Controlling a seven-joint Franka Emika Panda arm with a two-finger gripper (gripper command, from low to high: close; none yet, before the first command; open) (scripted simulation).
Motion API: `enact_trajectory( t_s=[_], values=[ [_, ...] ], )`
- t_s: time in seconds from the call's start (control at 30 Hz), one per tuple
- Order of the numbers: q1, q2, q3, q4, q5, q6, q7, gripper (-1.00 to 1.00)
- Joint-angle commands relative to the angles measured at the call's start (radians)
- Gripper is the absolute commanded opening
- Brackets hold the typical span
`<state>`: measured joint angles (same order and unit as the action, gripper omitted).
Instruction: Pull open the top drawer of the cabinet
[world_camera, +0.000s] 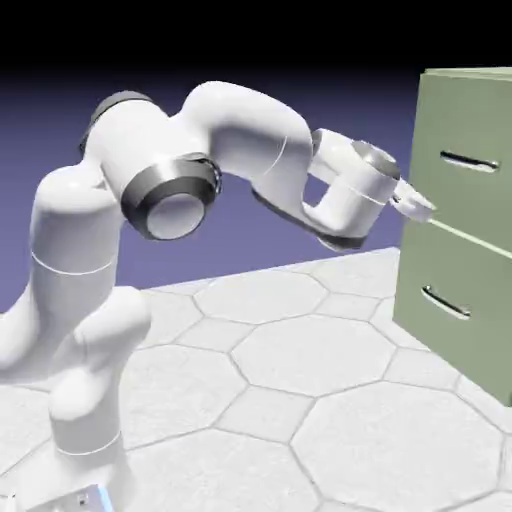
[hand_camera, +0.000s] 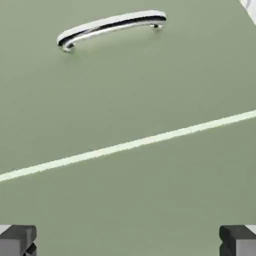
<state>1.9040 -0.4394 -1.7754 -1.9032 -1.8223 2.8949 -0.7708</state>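
There is 1 cabinet (world_camera: 460, 230), sage green and boxy, standing at the right edge of the floor (world_camera: 300, 400), which is paved in pale hexagon tiles. It carries 2 drawers, each with 1 slim silver bar handle, so 2 handles in all. The top drawer (world_camera: 475, 185) is the upper flat front; its handle (world_camera: 468, 161) runs level across it, curved at both ends where it meets the green panel. A thin pale seam divides it from the bottom drawer (world_camera: 455, 310), which looks the same and has its own handle (world_camera: 445, 302). Both fronts sit flush with the cabinet face, so the top drawer is shut.

There is 1 white arm (world_camera: 180, 200), bent over from the floor's left side, and 1 tool (world_camera: 425, 210) at its end. The tool points at the cabinet face near the seam, below the top handle and not touching it. In the hand view its 2 grey fingertips (hand_camera: 18, 240) sit far apart at the bottom corners with nothing between them but green panel, so the tool is spread wide and holds nothing. The same view shows 1 handle above and the pale seam slanting across the middle.
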Motion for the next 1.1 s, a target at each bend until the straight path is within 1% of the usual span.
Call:
enact_trajectory(
  t_s=[0.0, 0.77, 0.8, 1.07],
  values=[
    [0.036, 0.003, -0.034, 0.017, -0.035, -0.003, -0.029, 0.0],
    [0.859, 0.059, -0.806, 0.412, -0.828, -0.065, -0.687, 0.0],
    [0.859, 0.059, -0.806, 0.412, -0.828, -0.065, -0.687, 0.0],
    [0.944, -0.137, -0.857, 0.682, -0.721, 0.0, -0.87, 0.0]
  ],
)
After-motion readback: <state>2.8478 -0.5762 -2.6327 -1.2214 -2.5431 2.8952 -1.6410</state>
